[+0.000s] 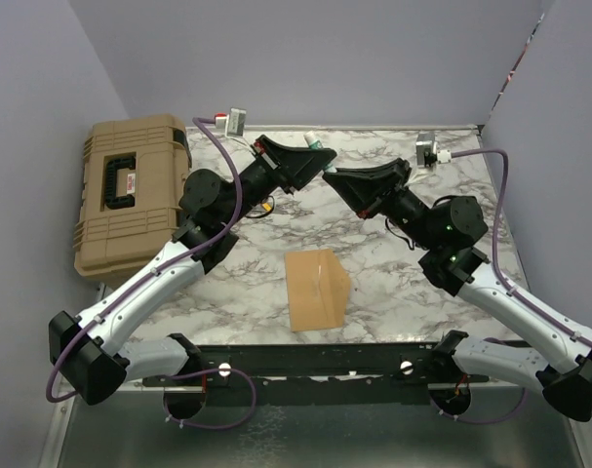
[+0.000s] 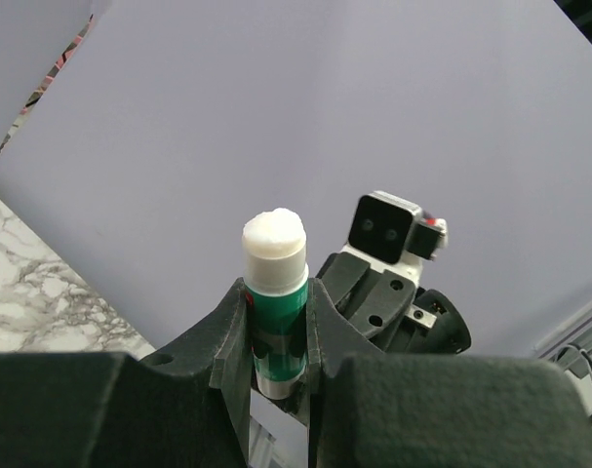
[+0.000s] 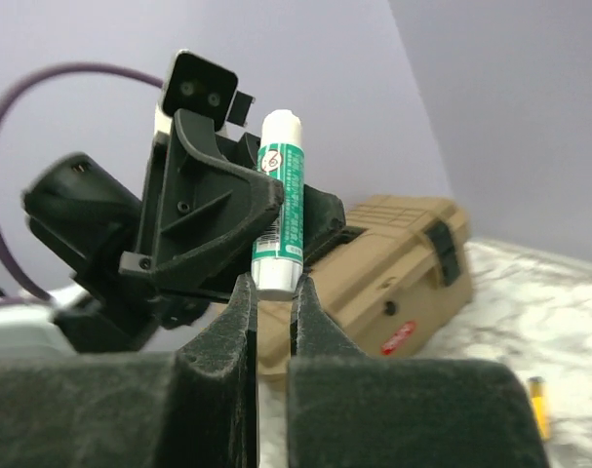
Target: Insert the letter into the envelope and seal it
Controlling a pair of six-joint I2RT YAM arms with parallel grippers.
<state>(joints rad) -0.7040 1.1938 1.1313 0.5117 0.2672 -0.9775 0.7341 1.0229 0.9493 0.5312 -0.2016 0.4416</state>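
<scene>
Here, left gripper point(image 2: 276, 302) clamps glue stick point(image 3: 281, 195); right gripper point(image 3: 274, 290) pinches its base; envelope point(image 1: 315, 292) lies apart.

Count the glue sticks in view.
1: the glue stick, held in mid-air, left gripper jaws on its green body, right gripper jaws at its base. No other shows.

A tan case point(image 1: 132, 205) sits at the marble table's point(image 1: 393, 283) left edge; the glue stick point(image 2: 276, 297) is uncapped.

The envelope point(image 1: 315, 291), of tan kraft paper, is seen lying flat on the marbled surface point(image 1: 403, 292) just toward 6 o'clock of centre, its flap turned toward 3 o'clock.
</scene>
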